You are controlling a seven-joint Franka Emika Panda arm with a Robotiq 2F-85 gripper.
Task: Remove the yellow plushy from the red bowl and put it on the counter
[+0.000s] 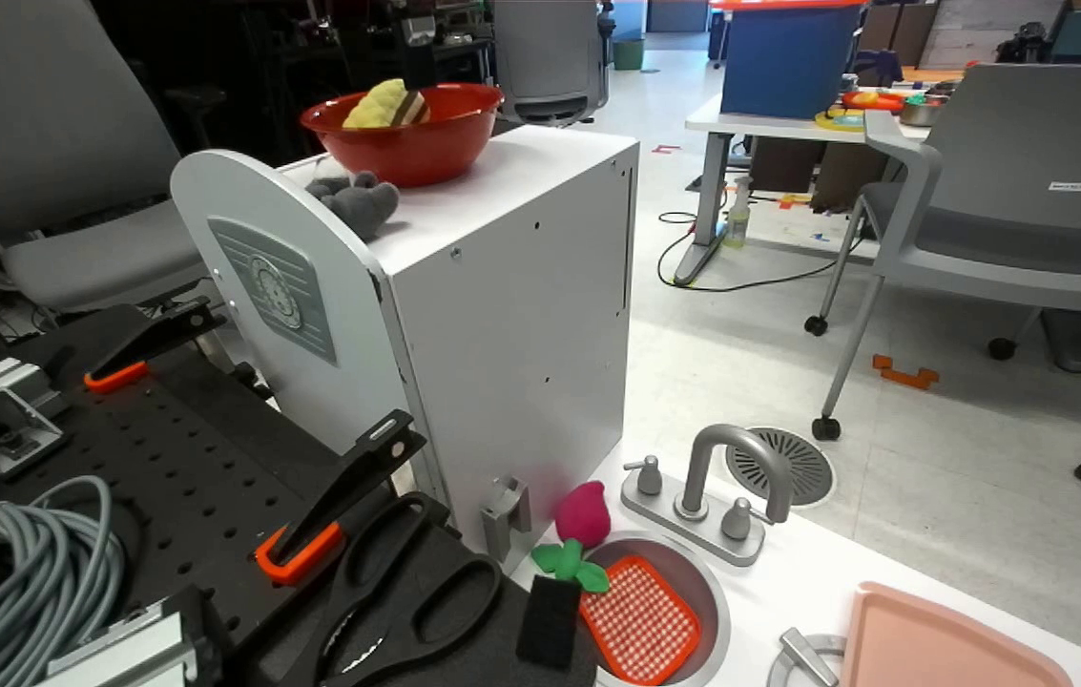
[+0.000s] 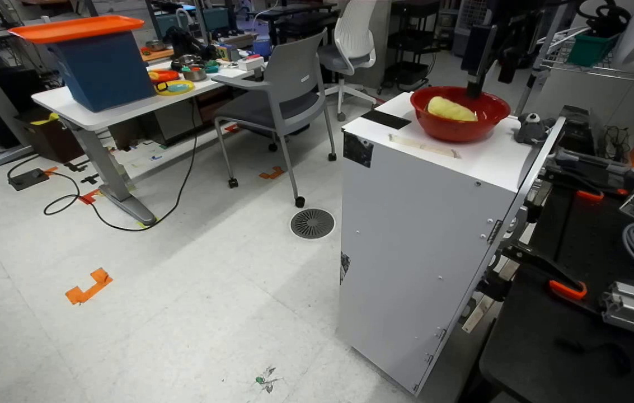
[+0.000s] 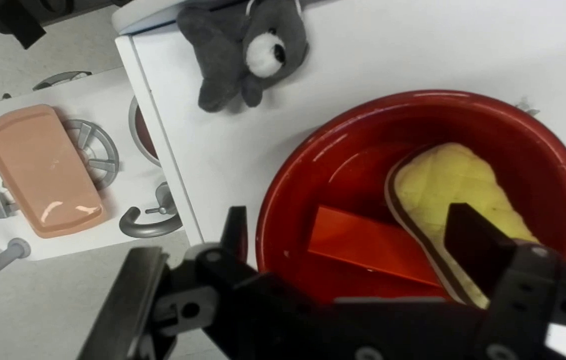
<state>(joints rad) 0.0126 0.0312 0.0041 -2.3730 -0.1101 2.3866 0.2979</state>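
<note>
Tall white cabinet (image 1: pixel 530 286) beside the low white counter (image 1: pixel 788 582), red bowl (image 1: pixel 411 153) up on top of the cabinet.
Down on the counter, a pink tray (image 1: pixel 950 639). Over the bowl, the gripper (image 3: pixel 348 215) with fingers (image 3: pixel 477 250) spread wide apart; in the wrist view, one showing just past the rim, the other across the yellow plushy (image 3: pixel 437 185), cannot tell whether touching. Inside the bowl, in both exterior views too, that plushy, lying toward one side, with brown stripe along the edge. On the cabinet, near the bowl but apart, a small grey stuffed animal (image 3: pixel 273 55) with white muzzle and black nose.
</note>
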